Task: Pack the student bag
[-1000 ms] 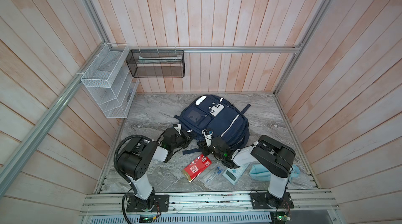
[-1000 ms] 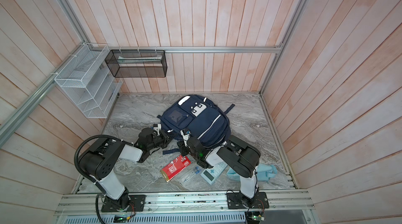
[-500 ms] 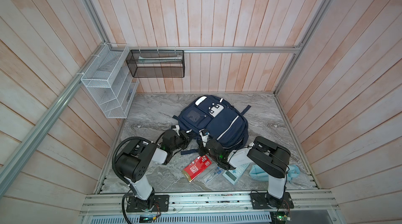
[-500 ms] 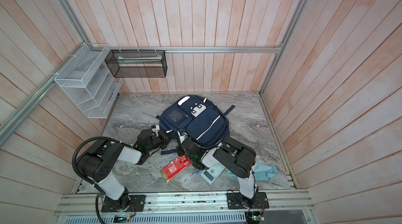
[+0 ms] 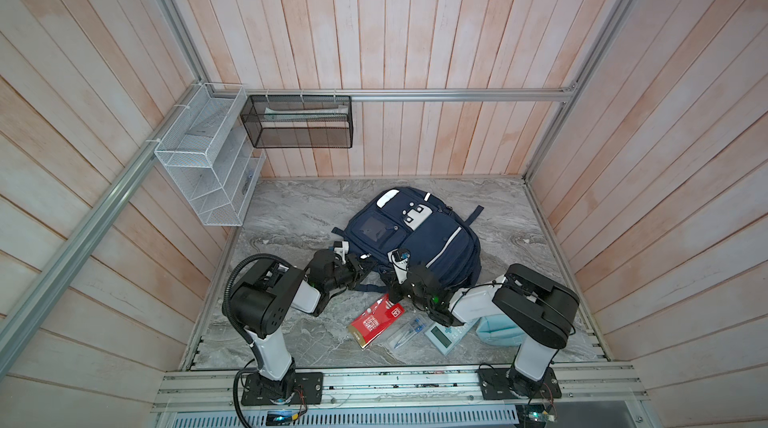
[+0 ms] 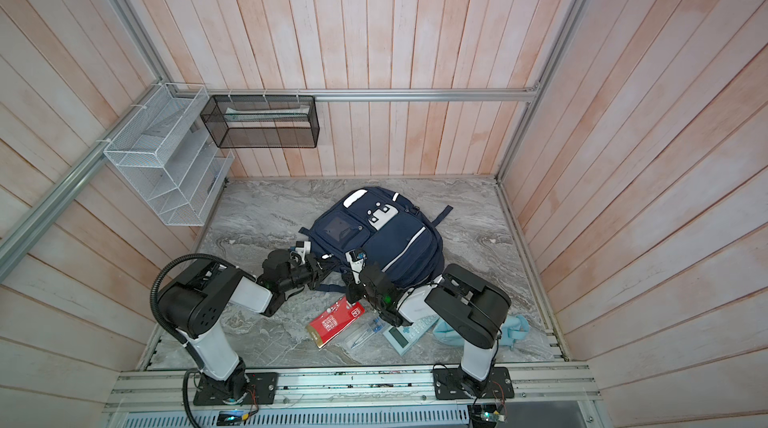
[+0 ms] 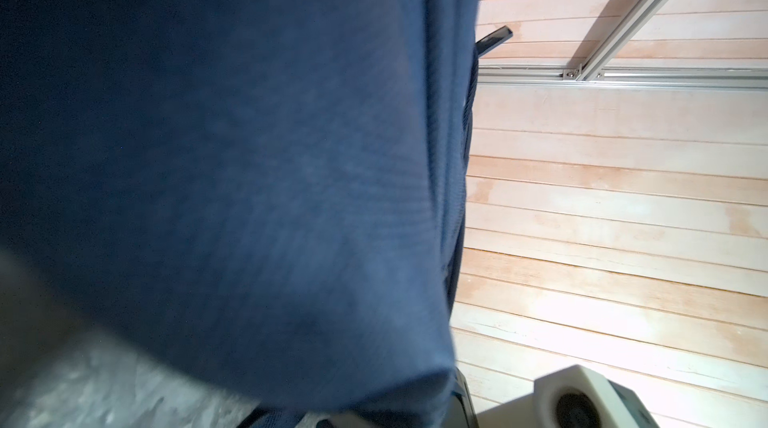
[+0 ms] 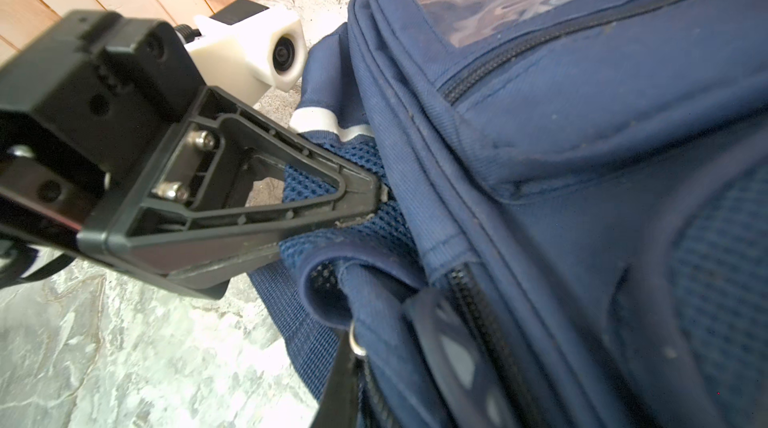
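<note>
In both top views the bag [image 5: 415, 238] lies flat on the table [image 5: 291, 213], toward the back and middle. Its near edge lies between the two arms, and a red packet [image 5: 376, 322], a calculator [image 5: 442, 336] and a light-blue pouch [image 5: 498, 330] lie unpacked in front of it. The step in hand looks like opening the main zip. To do it well, one arm should pin the cloth taut while the other draws the pull along the line of the teeth, not up and away from them. In a top view the left gripper [image 6: 330, 265] and the right gripper [image 6: 351, 276] sit close together at that near edge. The left wrist view is more than half filled with navy cloth [image 7: 228, 155], and its own jaws are out of sight. In the right wrist view the left gripper [image 8: 374, 201] is closed, pinching the bag's [image 8: 582, 155] blue mesh edge. The right gripper is closed too, apparently on the black zip pull [image 8: 345, 376], which runs taut from its ring out of frame.
</note>
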Tool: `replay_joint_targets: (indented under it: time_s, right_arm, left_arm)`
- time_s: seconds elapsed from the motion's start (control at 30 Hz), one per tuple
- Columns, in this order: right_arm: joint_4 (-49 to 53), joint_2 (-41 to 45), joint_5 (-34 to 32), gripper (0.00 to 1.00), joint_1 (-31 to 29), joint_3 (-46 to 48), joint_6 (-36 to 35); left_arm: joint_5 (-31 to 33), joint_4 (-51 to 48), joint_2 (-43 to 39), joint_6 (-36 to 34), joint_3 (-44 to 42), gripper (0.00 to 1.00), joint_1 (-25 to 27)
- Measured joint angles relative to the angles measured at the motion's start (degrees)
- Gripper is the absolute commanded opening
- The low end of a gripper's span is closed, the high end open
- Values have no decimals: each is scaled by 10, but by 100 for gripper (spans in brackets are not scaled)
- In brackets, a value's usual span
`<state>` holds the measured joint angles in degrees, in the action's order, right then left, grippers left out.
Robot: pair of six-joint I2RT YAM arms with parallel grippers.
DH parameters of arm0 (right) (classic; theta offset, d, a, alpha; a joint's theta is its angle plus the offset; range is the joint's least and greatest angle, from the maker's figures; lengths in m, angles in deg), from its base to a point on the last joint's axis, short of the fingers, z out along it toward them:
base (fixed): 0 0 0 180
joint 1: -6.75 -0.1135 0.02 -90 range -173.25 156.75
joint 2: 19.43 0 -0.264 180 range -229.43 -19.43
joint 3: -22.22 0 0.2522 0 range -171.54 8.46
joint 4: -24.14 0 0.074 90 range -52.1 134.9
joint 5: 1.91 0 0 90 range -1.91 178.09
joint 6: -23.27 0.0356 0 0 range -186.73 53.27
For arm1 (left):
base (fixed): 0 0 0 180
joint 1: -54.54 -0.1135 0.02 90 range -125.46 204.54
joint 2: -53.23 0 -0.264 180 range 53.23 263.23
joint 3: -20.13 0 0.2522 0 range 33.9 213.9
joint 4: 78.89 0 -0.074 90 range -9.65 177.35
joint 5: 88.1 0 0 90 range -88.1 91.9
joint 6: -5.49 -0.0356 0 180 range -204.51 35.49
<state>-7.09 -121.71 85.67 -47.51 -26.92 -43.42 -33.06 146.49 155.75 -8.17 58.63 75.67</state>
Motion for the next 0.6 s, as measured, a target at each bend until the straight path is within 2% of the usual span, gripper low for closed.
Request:
replay_joint_targets:
  time_s: [0.1, 0.2, 0.33, 0.5, 0.6]
  right_arm:
    - [3, 0, 37, 12, 20, -3, -15]
    - [14, 0, 105, 16, 55, -16, -42]
    - [55, -8, 163, 19, 85, -61, -71]
    - [90, -29, 174, 34, 87, -81, -91]
    - [108, -30, 135, 43, 68, -81, -98]
  left_arm:
    - [5, 0, -4, -2, -1, 0, -1]
    - [14, -8, -23, -4, -7, 0, -7]
    - [66, -8, -49, -5, -15, 0, -3]
    - [148, -3, -64, 4, -52, 0, 27]
    - [177, -3, -71, 14, -69, 0, 41]
